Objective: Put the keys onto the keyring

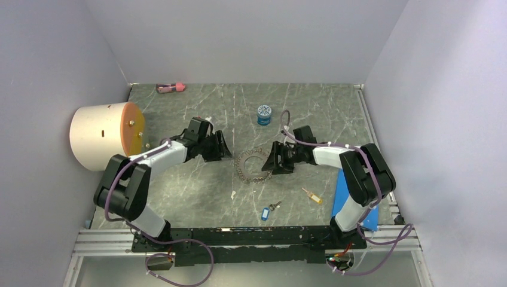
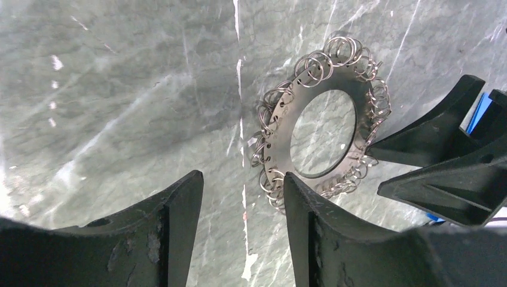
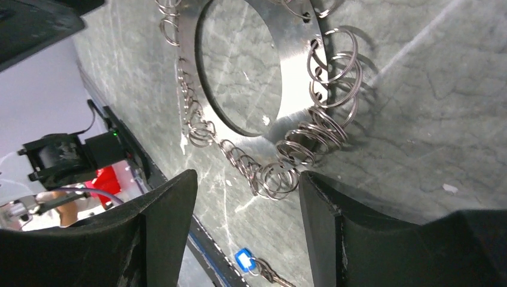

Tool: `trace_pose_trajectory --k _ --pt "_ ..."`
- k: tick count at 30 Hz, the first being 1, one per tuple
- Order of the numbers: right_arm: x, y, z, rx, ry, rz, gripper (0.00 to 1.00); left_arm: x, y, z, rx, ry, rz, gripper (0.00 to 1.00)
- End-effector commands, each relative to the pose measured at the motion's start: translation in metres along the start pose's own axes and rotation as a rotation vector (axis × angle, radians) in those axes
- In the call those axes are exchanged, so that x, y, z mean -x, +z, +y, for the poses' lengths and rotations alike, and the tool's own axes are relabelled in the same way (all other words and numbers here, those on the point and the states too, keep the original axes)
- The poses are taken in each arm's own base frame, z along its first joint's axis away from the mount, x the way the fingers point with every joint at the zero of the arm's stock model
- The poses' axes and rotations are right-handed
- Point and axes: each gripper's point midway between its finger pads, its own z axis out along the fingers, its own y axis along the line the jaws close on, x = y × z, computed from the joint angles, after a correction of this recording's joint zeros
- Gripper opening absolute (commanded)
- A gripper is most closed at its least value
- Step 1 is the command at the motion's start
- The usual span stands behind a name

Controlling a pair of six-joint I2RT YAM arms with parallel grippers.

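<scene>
We found the keyring [image 1: 254,165] lying flat on the table [image 1: 191,191], flanked by the left gripper [image 1: 224,149] and the right gripper [image 1: 272,161]. Both stood spread at its rim, pinching nothing. The blue-headed key [image 1: 266,212] and the yellow-headed key [image 1: 312,195] lay loose nearer the bases, apart from the ring.

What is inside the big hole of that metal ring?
Only the marbled tabletop shows through the keyring's hole; nothing lies in it. Whatever is under its flat metal band is covered.
</scene>
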Motion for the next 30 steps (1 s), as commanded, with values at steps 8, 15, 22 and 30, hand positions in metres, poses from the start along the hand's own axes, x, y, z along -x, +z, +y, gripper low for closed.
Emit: trace_pose_trajectory --k 8,15,22,30 --pt "0.038 -0.014 -0.031 -0.289 -0.119 -0.061 0.72 0.008 -0.015 -0.010 -0.045 0.024 -0.073 0.58" --pt "0.042 0.007 -0.021 -0.186 -0.144 0.003 0.72 0.009 -0.021 -0.026 -0.155 0.006 -0.123 0.59" --pt "0.010 0.016 -0.004 -0.088 -0.151 0.087 0.72 0.021 -0.042 -0.029 -0.145 0.090 -0.211 0.60" --pt "-0.032 0.043 0.050 0.103 -0.218 0.178 0.72 0.043 -0.073 -0.029 -0.099 0.212 -0.347 0.67"
